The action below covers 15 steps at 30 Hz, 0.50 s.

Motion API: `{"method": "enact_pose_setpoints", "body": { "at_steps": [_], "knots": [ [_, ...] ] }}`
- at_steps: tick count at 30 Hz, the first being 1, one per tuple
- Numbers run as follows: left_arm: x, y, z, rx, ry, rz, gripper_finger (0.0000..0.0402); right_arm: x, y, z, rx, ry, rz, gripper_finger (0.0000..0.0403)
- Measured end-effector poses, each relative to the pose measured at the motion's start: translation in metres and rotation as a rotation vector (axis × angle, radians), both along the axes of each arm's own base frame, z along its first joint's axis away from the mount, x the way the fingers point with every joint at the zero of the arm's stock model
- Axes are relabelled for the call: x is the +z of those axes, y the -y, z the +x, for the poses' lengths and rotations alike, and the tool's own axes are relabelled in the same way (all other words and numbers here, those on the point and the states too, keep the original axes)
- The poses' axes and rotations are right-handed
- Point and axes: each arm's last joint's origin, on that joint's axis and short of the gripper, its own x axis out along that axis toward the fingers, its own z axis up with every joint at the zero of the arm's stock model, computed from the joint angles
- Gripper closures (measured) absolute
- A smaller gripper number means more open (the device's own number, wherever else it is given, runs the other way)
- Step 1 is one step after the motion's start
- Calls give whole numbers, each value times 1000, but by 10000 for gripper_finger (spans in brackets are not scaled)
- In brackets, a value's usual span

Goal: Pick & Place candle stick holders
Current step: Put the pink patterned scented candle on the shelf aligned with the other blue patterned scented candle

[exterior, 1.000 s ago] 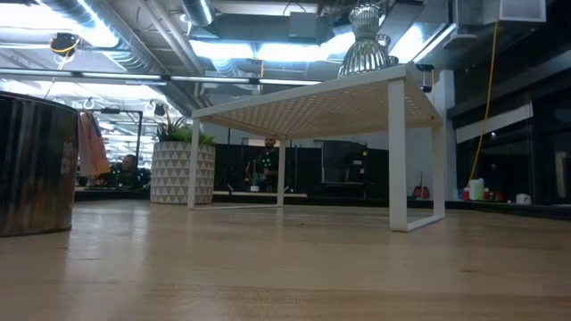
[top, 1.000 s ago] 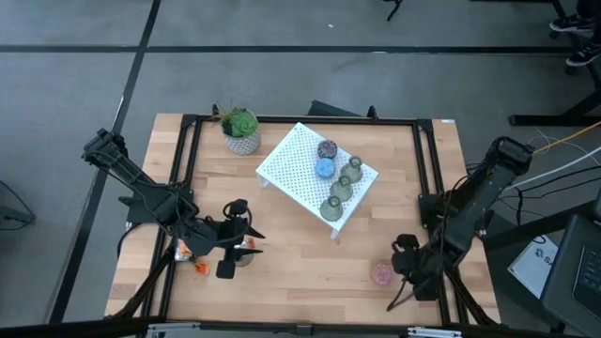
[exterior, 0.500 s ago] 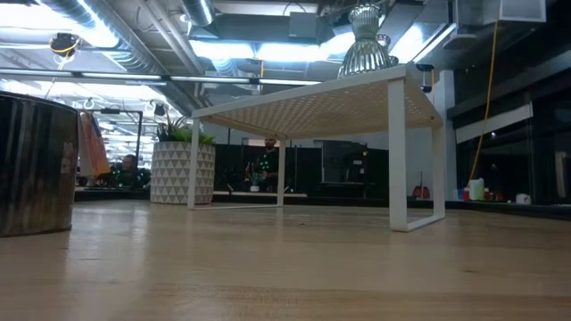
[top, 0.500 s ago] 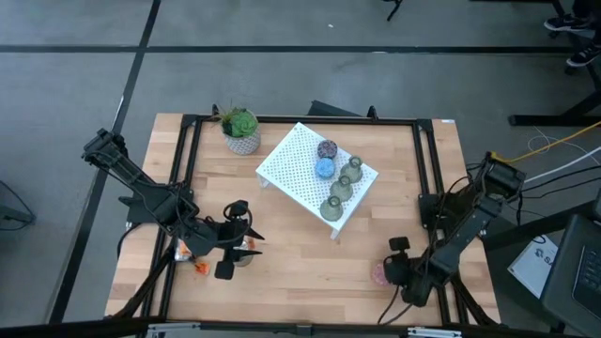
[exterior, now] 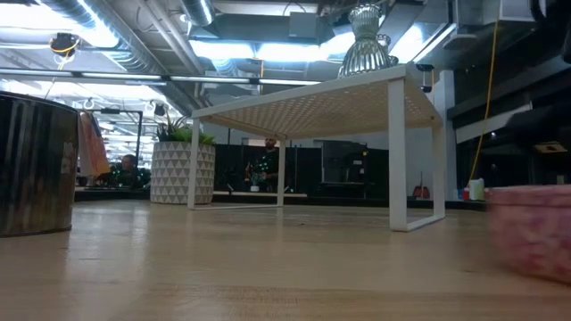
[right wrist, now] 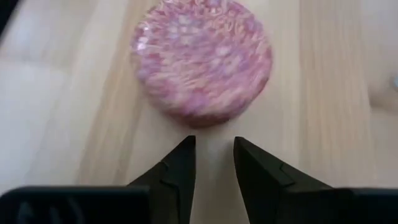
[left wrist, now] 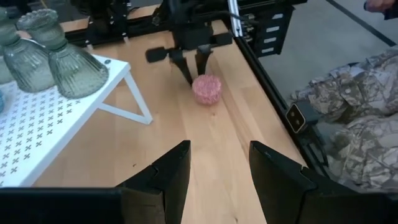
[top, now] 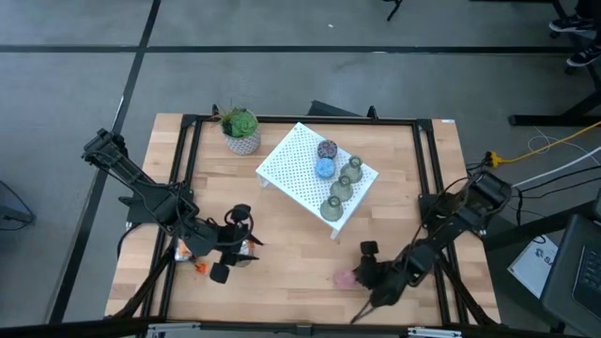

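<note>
I see the pink holder (top: pixel 344 279) sitting flat on the table (top: pixel 291 253), low and right of centre in the high view, round face up, no long axis to speak of. My right gripper (top: pixel 362 278) is just beside it, fingers (right wrist: pixel 180 165) narrowly parted and grasping nothing. My left gripper (top: pixel 237 249) waits at lower left, fingers apart, empty. Five holders stand upright on the stand (top: pixel 291 169)

The surface (top: pixel 300 253) is pale wood with a fine grain, smooth and matt. The pink holder (right wrist: pixel 201 60) looks rough and mottled — a pebbled, shiny top. The white stand (top: pixel 293 169) is perforated, matt. The green holders (left wrist: pixel 53 53) look like ribbed, glossy glass — translucent. The right gripper's fingers (right wrist: pixel 180 165) are matt black.
</note>
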Motion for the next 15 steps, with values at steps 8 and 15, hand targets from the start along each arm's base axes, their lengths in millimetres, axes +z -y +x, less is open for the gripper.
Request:
{"method": "enact_pose_setpoints", "body": {
  "at_steps": [8, 15],
  "knots": [
    [0, 2, -1, -74, -25, -41, 242, 14, -9, 40, -34, 131, 29, 291],
    [1, 4, -1, -125, -22, -37, 242, 71, -11, 38, -69, 273, 102, 290]
  ]
}}
